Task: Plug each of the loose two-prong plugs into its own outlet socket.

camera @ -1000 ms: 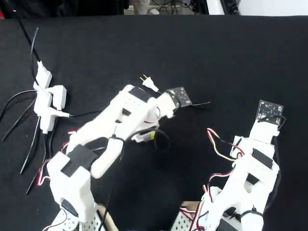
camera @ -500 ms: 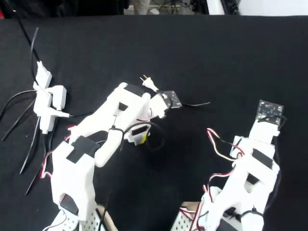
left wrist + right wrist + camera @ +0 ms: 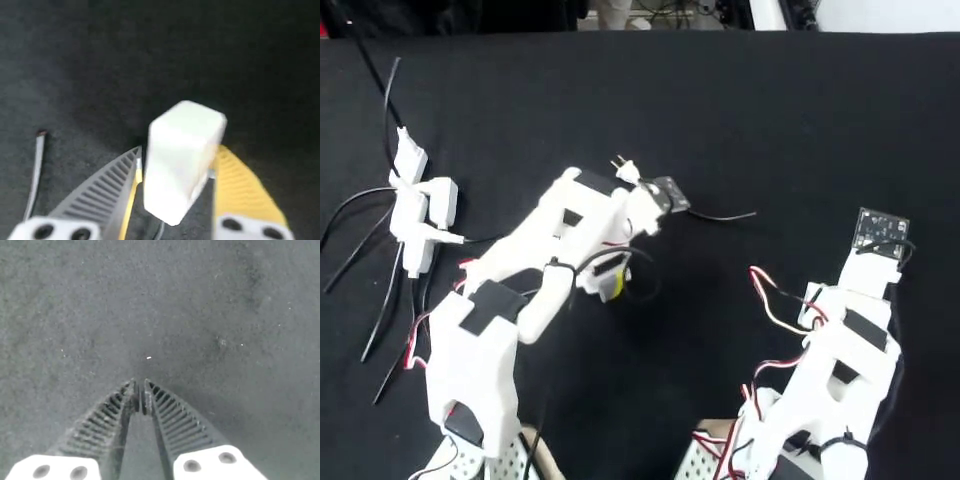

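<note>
A white plug [image 3: 182, 155] sits end-on between the grey and yellow fingers of my left gripper [image 3: 176, 159], which is opening around it. From above, that gripper [image 3: 604, 284] hangs low under the bent left arm, its yellow finger [image 3: 613, 287] showing. A second two-prong plug [image 3: 626, 170] lies on the black cloth beside the arm's wrist, and a black cable [image 3: 725, 216] trails off to the right. The white outlet sockets [image 3: 420, 205] sit at the far left. My right gripper [image 3: 139, 390] is shut on nothing, low over bare cloth at the right [image 3: 880, 228].
Several black cables [image 3: 380, 290] fan out from the sockets toward the left edge. A thin pale wire end [image 3: 36, 165] lies on the cloth near the left gripper. Open black cloth spreads across the back and middle of the table.
The left gripper has opened wider around its plug. The right arm has not moved.
</note>
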### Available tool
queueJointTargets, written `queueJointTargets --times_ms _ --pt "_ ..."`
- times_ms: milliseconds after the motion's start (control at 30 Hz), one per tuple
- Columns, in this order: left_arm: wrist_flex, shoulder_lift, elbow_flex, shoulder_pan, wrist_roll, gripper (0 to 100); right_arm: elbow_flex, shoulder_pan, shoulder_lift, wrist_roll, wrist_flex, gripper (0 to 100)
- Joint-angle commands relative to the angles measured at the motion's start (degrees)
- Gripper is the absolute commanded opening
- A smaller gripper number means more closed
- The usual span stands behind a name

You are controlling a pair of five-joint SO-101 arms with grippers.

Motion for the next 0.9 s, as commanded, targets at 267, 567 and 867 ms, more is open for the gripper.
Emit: queueJointTargets --times_ms 267,567,867 --pt "0.44 -10.29 -0.66 -5.32 2.73 28 -3.38 0.53 -0.04 0.09 -0.79 1.5" --pt "-2.81 -25.58 10.86 -5.76 2.37 28 -3.38 0.53 0.04 0.09 -0.97 1.5" --pt "-0.35 -48.18 24.40 -6.99 -1.76 29 -3.47 0.18 0.22 0.09 -0.97 1.5"
